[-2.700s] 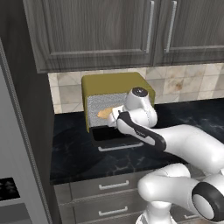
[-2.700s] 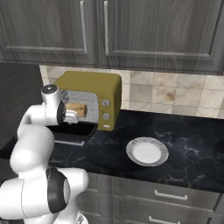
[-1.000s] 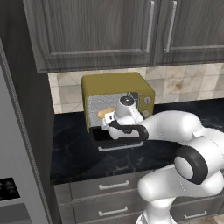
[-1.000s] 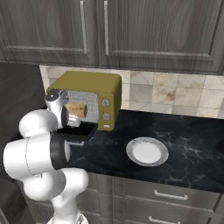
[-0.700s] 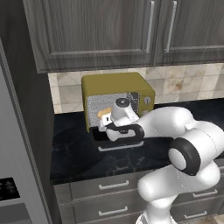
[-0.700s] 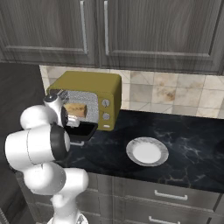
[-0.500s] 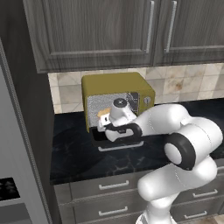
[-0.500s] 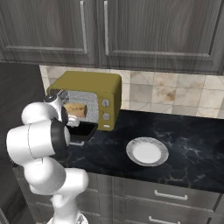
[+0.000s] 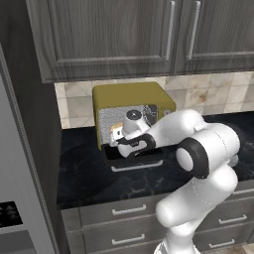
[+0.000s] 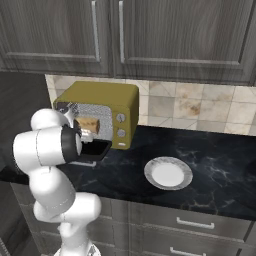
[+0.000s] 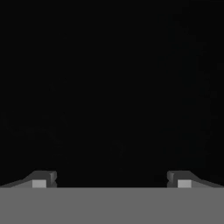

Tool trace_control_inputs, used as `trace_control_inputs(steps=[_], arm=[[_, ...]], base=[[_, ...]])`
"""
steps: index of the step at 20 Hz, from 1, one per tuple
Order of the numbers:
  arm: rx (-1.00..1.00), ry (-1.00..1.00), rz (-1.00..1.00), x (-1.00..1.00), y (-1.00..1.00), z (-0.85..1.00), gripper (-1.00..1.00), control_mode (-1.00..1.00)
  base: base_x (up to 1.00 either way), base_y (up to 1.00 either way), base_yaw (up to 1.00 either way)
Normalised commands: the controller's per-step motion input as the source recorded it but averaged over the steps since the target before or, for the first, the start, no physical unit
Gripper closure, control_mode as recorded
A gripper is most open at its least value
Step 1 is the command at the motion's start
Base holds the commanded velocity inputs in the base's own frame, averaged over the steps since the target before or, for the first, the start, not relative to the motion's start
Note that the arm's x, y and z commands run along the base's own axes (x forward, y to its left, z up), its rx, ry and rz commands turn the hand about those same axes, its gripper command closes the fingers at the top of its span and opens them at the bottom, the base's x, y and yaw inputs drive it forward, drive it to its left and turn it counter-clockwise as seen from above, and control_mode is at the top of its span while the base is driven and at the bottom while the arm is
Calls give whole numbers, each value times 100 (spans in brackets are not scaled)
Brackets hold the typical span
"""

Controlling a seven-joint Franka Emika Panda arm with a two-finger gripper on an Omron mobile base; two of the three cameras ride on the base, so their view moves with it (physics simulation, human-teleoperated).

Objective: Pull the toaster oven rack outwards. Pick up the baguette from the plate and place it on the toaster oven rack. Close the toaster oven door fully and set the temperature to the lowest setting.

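Note:
The mustard-yellow toaster oven (image 9: 130,96) (image 10: 107,97) stands on the black counter against the tiled wall. Its toaster oven door (image 9: 119,158) (image 10: 97,149) hangs open, folded down in front of the cavity. The golden-brown baguette (image 10: 90,125) (image 9: 117,133) lies inside the cavity; I cannot make out the toaster oven rack beneath it. My gripper (image 11: 111,180) sits close over the lowered door, its fingertips (image 11: 43,179) wide apart and open, with only dark surface ahead. The white plate (image 10: 168,173) lies bare to the oven's right.
Two silver knobs (image 10: 120,125) sit on the oven's right panel. Dark cabinets hang above the oven, drawers run below the counter (image 10: 215,165). A tall grey appliance (image 9: 20,173) flanks the left end. My arm's elbow (image 9: 208,149) bulks in front of the counter.
My hand has slid left and closer to the oven's front, over the lowered door, with the arm folding in behind it. The jaws stayed open; door and baguette have not moved.

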Motion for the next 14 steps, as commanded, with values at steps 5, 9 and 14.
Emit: trace_control_inputs(steps=[5, 9, 14], arm=[[0, -3, -1, 28, 0, -13, -100, -100], [0, -5, -1, 24, 0, -18, -100, -100], [0, -10, -4, 19, 0, -4, -100, -100]], base=[[0, 0, 0], [0, 0, 0], [0, 0, 0]])
